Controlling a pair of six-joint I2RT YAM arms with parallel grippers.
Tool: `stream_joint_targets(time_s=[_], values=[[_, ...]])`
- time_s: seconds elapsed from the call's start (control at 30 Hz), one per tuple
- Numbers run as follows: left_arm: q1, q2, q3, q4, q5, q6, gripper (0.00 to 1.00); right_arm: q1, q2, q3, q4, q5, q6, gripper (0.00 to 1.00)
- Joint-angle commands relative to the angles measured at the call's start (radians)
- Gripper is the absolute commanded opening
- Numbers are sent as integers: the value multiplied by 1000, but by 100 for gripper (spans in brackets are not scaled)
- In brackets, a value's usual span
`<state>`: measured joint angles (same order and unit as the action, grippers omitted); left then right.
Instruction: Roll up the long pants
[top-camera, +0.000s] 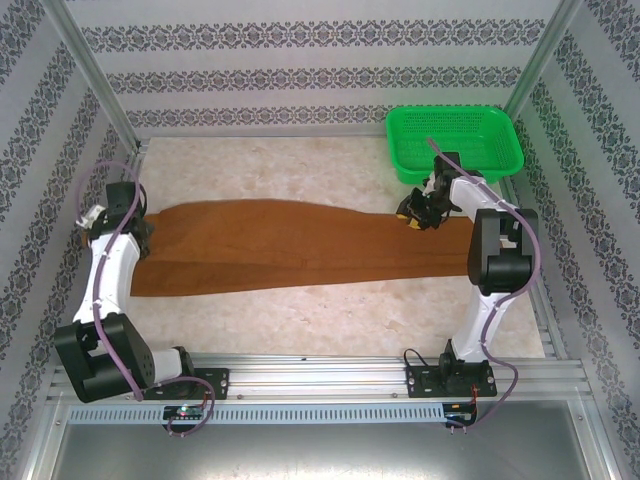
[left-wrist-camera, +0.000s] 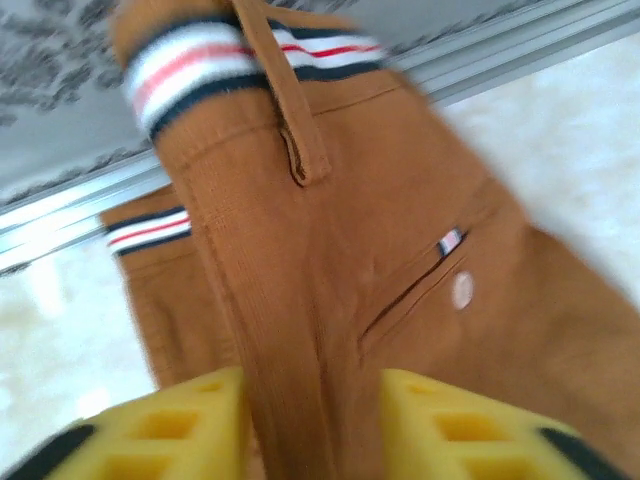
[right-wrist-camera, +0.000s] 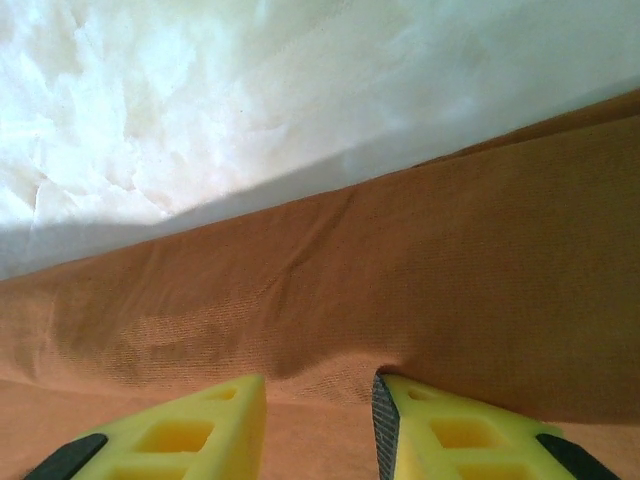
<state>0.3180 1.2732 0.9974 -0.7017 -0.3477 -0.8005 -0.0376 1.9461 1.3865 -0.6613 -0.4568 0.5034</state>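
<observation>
From above, the long pants (top-camera: 290, 245) lie flat across the marbled table (top-camera: 300, 165) with patterned walls (top-camera: 300, 40) around, and I reckon the green basket (top-camera: 455, 140) near the leg end could snag a sloppy roll. Left wrist: left end effector (left-wrist-camera: 312, 400) straddles a cloth ridge below the striped waistband (left-wrist-camera: 200, 65), jaws apart, can't tell if it's pinching, so that end might slip. Right wrist: right end effector (right-wrist-camera: 320, 400) open, tips on the leg, may roll crooked
</observation>
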Motion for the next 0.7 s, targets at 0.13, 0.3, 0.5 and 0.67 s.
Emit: stream_joint_targets(time_s=[0.13, 0.3, 0.5, 0.67], values=[[64, -202, -165, -7, -43, 12, 88, -8, -3, -18, -4, -34, 17, 35], [54, -154, -94, 78, 129, 55, 78, -31, -95, -57, -55, 78, -12, 35], [-20, 25, -21, 159, 173, 81, 72, -151, -240, -195, -61, 131, 11, 36], [-34, 117, 45, 189, 202, 126, 74, -257, -340, -288, -135, 225, 4, 42]])
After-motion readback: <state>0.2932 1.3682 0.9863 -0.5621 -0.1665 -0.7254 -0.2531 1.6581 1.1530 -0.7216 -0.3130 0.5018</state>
